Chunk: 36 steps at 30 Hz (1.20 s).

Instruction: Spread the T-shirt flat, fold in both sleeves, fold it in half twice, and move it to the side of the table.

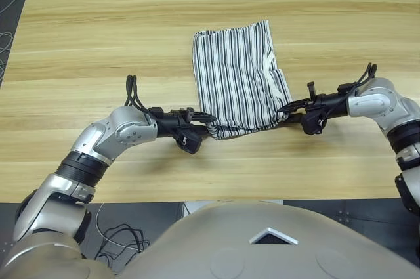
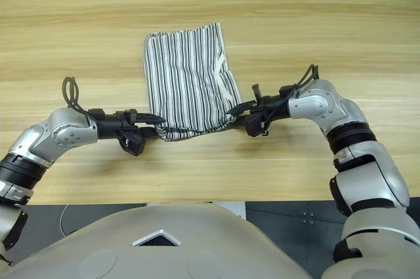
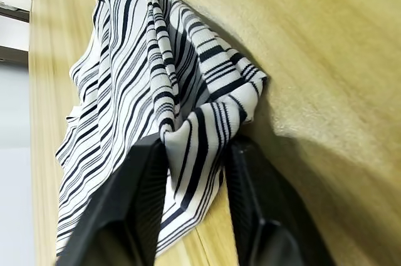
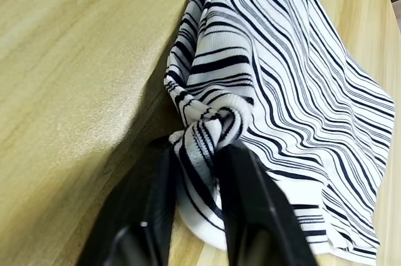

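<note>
Centrally, the black-and-white striped fabric T-shirt (image 1: 236, 75), folded to a narrow panel, lies on the light wooden table (image 1: 98, 29). Left pincer (image 1: 209, 121) and right pincer (image 1: 283, 112) each clamp 1 near corner.

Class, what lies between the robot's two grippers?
The T-shirt, its near edge pinched at each corner by left gripper and right gripper; left eye view shows it.
</note>
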### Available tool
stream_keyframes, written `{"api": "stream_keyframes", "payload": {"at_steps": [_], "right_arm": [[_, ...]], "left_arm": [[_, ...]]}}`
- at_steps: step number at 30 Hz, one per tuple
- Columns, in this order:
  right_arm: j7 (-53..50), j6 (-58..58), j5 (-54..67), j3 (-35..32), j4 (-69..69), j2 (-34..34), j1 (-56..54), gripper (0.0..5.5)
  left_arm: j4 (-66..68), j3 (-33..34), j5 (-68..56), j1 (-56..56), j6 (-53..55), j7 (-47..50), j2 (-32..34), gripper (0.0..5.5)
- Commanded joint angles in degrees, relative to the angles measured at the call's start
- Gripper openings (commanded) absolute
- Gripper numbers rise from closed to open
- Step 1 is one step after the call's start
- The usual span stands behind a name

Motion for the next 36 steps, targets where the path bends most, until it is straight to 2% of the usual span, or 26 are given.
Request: {"api": "stream_keyframes", "payload": {"at_steps": [1,5,12,17,21,29,36], "right_arm": [[1.09,0.35,0.27,0.58,-0.46,0.86,0.53,0.2],[1.29,0.24,1.24,0.47,-1.23,1.26,1.06,0.1],[6.55,5.72,7.83,0.15,-6.29,0.99,2.0,0.1],[19.38,24.66,17.89,-0.02,-20.71,-3.53,4.26,0.1],[25.7,36.62,23.04,-0.81,-31.19,-6.41,7.29,0.1],[31.17,51.26,29.29,-3.19,-44.71,-9.29,12.21,0.1],[31.52,56.61,31.79,-5.97,-50.24,-8.57,14.52,0.1]], "left_arm": [[1.22,-1.26,1.71,0.39,1.56,-1.88,-0.57,0.82],[0.32,-1.42,0.83,0.19,1.11,-2.72,-0.71,0.22],[-4.12,-0.31,-3.41,1.62,4.78,-7.22,0.48,0.19],[-19.03,3.03,-21.14,4.63,26.87,-25.92,8.74,0.19],[-29.39,5.49,-33.88,5.8,37.55,-36.59,14.82,0.19],[-36.39,9.96,-43.14,8.54,40.65,-42.17,18.33,0.19],[-39.01,12.83,-46.13,10.09,42.06,-43.43,19.19,0.19]]}}
